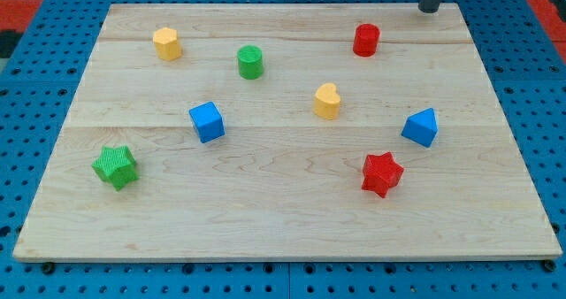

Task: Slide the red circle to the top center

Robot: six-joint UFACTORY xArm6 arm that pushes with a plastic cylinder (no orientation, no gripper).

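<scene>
The red circle (366,40) is a short red cylinder standing on the wooden board (283,219) near the view's top, right of centre. My tip (429,10) is at the view's top right, at the board's top edge. It is up and to the right of the red circle, apart from it and touching no block.
A yellow block (166,43) is at the top left and a green circle (250,62) right of it. A yellow heart (326,101), blue cube (207,122), blue block (420,126), red star (381,173) and green star (115,166) lie lower.
</scene>
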